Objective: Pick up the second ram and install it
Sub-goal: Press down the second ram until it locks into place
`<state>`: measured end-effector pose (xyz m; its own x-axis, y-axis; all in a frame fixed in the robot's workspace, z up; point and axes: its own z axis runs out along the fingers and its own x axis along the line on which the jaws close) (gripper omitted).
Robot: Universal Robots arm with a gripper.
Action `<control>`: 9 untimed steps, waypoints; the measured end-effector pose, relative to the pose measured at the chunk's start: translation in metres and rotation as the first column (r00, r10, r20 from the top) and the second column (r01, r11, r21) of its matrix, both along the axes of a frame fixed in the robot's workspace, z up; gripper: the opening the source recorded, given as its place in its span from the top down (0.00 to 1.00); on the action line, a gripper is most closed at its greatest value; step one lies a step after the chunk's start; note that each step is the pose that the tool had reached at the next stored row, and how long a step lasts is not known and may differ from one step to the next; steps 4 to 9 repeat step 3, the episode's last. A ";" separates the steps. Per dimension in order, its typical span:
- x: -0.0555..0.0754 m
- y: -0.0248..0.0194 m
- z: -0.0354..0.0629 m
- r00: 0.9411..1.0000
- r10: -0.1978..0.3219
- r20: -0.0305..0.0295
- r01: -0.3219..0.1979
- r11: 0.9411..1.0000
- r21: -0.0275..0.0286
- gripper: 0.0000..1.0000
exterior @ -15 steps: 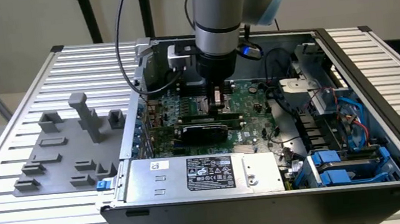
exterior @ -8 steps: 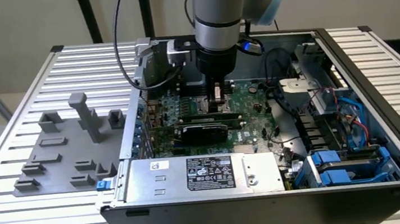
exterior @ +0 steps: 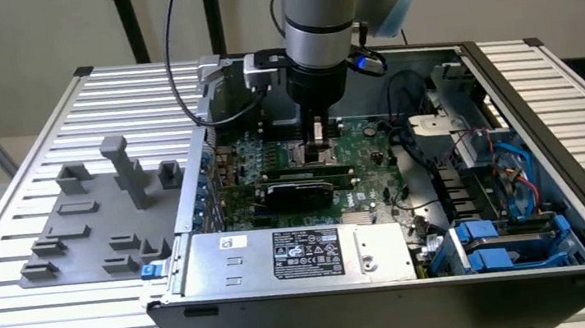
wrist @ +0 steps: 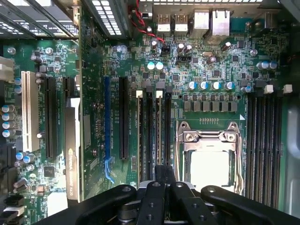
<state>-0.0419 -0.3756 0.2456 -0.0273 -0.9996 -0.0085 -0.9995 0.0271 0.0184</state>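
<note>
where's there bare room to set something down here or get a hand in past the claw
Free: the ribbed table around the grey fixture tray, and the strip at the exterior view's right of the computer case. Crowded: inside the case, where the claw hangs over the motherboard by the CPU socket; cables and blue drive bays fill the rest.

A plain beige wall rises at twelve o'clock behind the ribbed white table, with black stand poles against it in even light.
</note>
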 end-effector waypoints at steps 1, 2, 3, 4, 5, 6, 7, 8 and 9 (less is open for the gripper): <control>0.000 0.0000 0.0000 1.000 0.000 0.000 0.000 1.000 0.000 0.89; 0.000 0.0000 0.0000 1.000 0.000 0.000 0.000 1.000 0.000 0.89; 0.000 0.0000 0.0000 1.000 0.000 0.000 0.000 1.000 0.000 0.89; 0.000 0.0000 0.0000 1.000 0.000 0.000 0.000 1.000 0.000 0.89; 0.000 0.0000 0.0000 1.000 0.000 0.000 0.000 1.000 0.000 0.89; 0.000 0.0000 0.0000 1.000 0.000 0.000 0.000 1.000 0.000 0.89; 0.000 0.0000 0.0000 1.000 0.000 0.000 0.000 1.000 0.000 0.89; 0.000 0.0000 0.0000 1.000 0.000 0.000 0.000 1.000 0.000 0.89; 0.000 0.0000 0.0000 1.000 0.000 0.000 0.000 1.000 0.000 0.89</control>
